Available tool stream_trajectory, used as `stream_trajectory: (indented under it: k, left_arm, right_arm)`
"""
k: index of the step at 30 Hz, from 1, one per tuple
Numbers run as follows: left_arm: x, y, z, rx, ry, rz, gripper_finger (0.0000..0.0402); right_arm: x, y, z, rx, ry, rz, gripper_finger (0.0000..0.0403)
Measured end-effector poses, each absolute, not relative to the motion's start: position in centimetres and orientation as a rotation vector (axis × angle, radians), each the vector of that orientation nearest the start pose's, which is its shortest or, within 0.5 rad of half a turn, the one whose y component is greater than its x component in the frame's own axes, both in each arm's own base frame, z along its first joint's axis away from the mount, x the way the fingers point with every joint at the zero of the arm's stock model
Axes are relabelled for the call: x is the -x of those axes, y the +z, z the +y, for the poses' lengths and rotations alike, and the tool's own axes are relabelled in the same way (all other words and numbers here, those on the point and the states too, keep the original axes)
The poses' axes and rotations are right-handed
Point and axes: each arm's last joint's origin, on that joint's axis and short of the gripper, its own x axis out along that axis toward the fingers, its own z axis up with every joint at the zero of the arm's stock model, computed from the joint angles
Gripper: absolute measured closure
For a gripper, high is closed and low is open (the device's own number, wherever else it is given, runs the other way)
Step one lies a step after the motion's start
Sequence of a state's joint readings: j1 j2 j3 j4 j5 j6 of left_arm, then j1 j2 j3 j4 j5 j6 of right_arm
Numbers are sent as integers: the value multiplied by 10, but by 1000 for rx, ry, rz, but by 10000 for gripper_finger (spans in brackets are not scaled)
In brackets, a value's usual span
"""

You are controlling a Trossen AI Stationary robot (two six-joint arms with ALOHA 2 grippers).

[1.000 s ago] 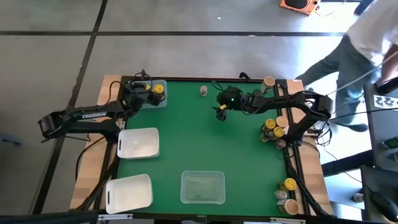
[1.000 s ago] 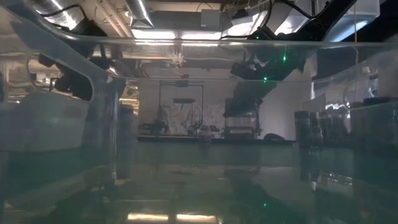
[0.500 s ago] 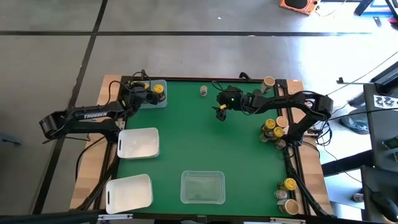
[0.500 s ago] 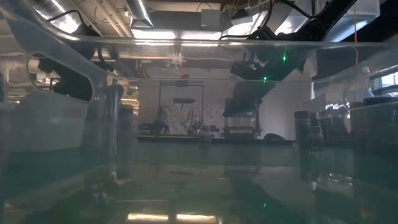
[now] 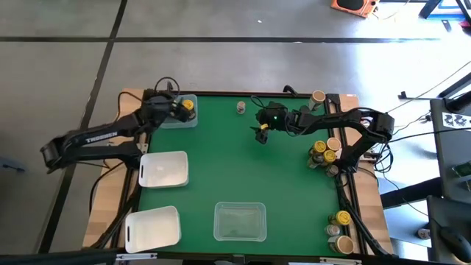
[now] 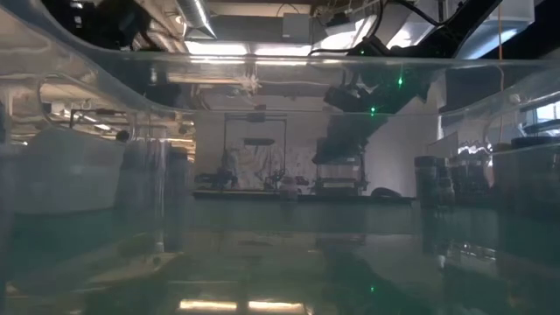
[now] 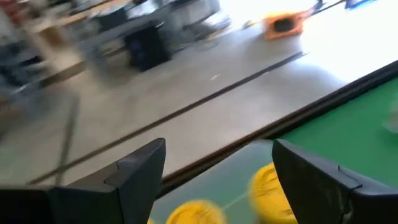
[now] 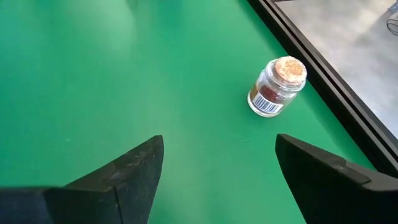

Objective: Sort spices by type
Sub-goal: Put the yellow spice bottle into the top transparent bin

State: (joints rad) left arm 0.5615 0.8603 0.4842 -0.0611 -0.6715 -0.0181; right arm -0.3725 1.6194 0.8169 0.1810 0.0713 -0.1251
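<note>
Nearest to us, along the near edge of the green table [image 5: 250, 177], we see a clear tray [image 5: 240, 221] in the middle and a white tray [image 5: 152, 227] at the left corner. At the near right corner, just off the green mat, a few spice jars [image 5: 340, 232] stand together, one of them with a yellow lid.

Farther in, a second white tray [image 5: 163, 168] lies on the left side. On the right edge a cluster of jars [image 5: 324, 152] with yellow and tan lids stands beside the right arm's base.

Beyond that, our right hand [image 5: 260, 134] hangs over the bare green surface toward the far middle, its fingers [image 8: 124, 180] spread wide with nothing between them. Just ahead of it, near the table's far edge, a single glass jar with a tan lid [image 8: 277, 86] stands alone on the mat; it shows in the high view too [image 5: 241, 107].

At the far left corner sits a small clear tray [image 5: 193, 119] holding three yellow-lidded jars [image 7: 268, 190]. Our left hand [image 5: 174, 107] is above that tray, its fingers [image 7: 140, 168] standing wide apart and empty, the yellow lids showing between them below. One more jar with a tan lid [image 5: 318, 96] stands on the far right rim.
</note>
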Motion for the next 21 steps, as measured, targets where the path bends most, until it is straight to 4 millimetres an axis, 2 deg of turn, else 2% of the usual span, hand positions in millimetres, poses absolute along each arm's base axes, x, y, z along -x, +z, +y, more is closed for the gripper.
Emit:
stream_trajectory:
  k: [6, 10, 15, 21]
  left_arm:
    - [-160, 247, 100, -4, 775, 271, 107]
    - [-174, 241, 92, 8, 541, 187, 107]
    - [-190, 219, 85, 27, 444, 184, 107]
    - [-208, 187, 78, 59, 388, 219, 107]
  right_arm:
    - [-303, 178, -121, 37, -389, 640, 95]
    - [-304, 188, -118, -7, -302, 662, 95]
    - [-293, 234, -115, -29, -317, 749, 95]
    - [-260, 283, -102, -145, -351, 946, 95]
